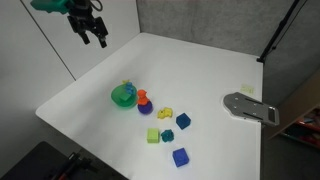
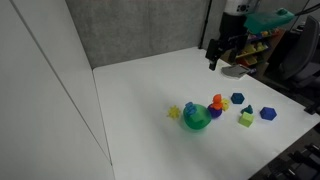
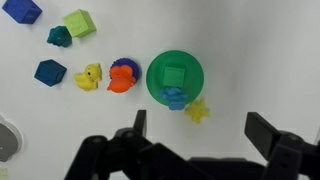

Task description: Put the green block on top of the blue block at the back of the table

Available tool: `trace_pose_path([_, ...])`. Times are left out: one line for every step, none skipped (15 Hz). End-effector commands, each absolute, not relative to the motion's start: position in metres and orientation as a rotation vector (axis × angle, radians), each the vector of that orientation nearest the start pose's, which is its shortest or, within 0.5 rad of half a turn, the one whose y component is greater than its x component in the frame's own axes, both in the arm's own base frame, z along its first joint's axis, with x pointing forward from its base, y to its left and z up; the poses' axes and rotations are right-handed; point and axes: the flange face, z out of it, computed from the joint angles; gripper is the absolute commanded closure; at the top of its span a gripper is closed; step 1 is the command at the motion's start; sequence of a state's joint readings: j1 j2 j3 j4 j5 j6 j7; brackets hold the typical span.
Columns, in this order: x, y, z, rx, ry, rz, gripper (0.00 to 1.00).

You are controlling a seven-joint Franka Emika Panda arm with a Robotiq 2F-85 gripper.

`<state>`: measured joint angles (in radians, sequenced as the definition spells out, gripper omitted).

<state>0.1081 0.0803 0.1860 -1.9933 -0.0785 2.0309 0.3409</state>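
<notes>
The green block is a lime-green cube, seen in both exterior views and at the top left of the wrist view. The blue block, a small dark navy cube, sits apart from it, with a teal piece between them. My gripper hangs high above the table, far from the blocks. In the wrist view its fingers are spread wide with nothing between them.
A brighter royal-blue cube lies beyond the green block. A round green toy, an orange piece, a yellow duck and a yellow star cluster nearby. A grey object lies at the table edge.
</notes>
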Motion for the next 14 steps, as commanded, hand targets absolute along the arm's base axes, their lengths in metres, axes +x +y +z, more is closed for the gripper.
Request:
trace_pose_path([0.555,0.165,0.387,-3.265,0.047,0.007,0.00])
trace_pose_path([0.557,0.167,0.376,-3.279,0.044,0.008,0.00])
trace_pose_path([0.559,0.168,0.364,-3.296,0.046,0.010,0.00])
trace_pose_path([0.560,0.169,0.352,-3.307,0.040,0.012,0.00])
trace_pose_path([0.562,0.170,0.342,-3.309,0.034,0.012,0.00])
trace_pose_path([0.565,0.170,0.332,-3.307,0.032,0.011,0.00])
trace_pose_path([0.568,0.169,0.322,-3.296,0.033,0.002,0.00])
trace_pose_path([0.570,0.168,0.314,-3.280,0.030,-0.008,0.00])
trace_pose_path([0.572,0.166,0.306,-3.262,0.039,-0.024,0.00])
trace_pose_path([0.575,0.164,0.300,-3.246,0.044,-0.044,0.00])
trace_pose_path([0.577,0.161,0.292,-3.229,0.058,-0.061,0.00])
trace_pose_path([0.578,0.158,0.286,-3.218,0.074,-0.079,0.00])
trace_pose_path([0.579,0.157,0.278,-3.212,0.088,-0.098,0.00])
trace_pose_path([0.579,0.155,0.270,-3.210,0.093,-0.107,0.00])
